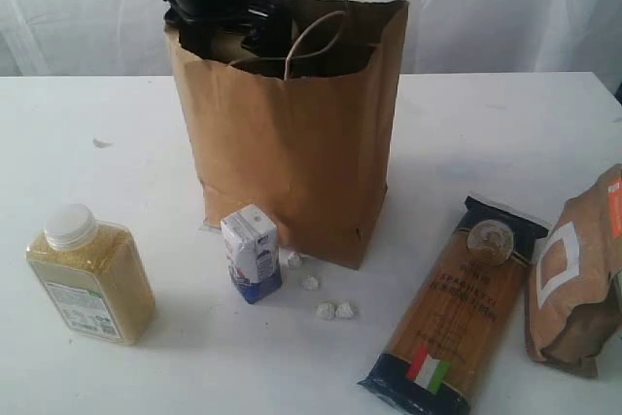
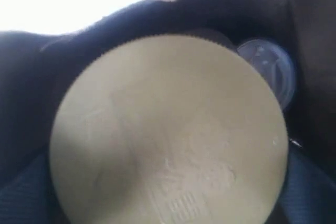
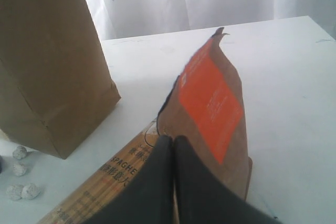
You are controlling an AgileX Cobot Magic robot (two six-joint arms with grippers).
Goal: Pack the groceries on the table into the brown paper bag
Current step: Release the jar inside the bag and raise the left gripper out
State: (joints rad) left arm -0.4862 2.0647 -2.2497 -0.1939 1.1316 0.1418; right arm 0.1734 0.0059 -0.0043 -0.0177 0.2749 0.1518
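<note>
Exterior view: left hand point(image 1: 225, 18) sunk in the mouth of the brown paper bag point(image 1: 292, 162), grain bottle point(image 1: 89, 274) and carton point(image 1: 252, 252) on the bench point(image 1: 486, 133) on its side. Left wrist view: its jaws spread wide, gold-lidded jar point(image 2: 168, 135) directly beneath, can point(image 2: 270, 69) beside. Right wrist view: right hand point(image 3: 169, 140) pinched shut, empty; we judge it nearer the brown pouch point(image 3: 210, 98) just ahead, spaghetti pack point(image 3: 105, 179) below it slanting lengthwise past the bag's foot.

White worktop point(image 1: 486, 133): paper bag point(image 1: 292, 153) upright ctr; grain btl point(image 1: 92, 274) front-left; sm carton point(image 1: 252, 253) + white bits point(image 1: 335, 310) by bag base; spaghetti pk point(image 1: 457, 308), brown pouch point(image 1: 578, 269) right.
</note>
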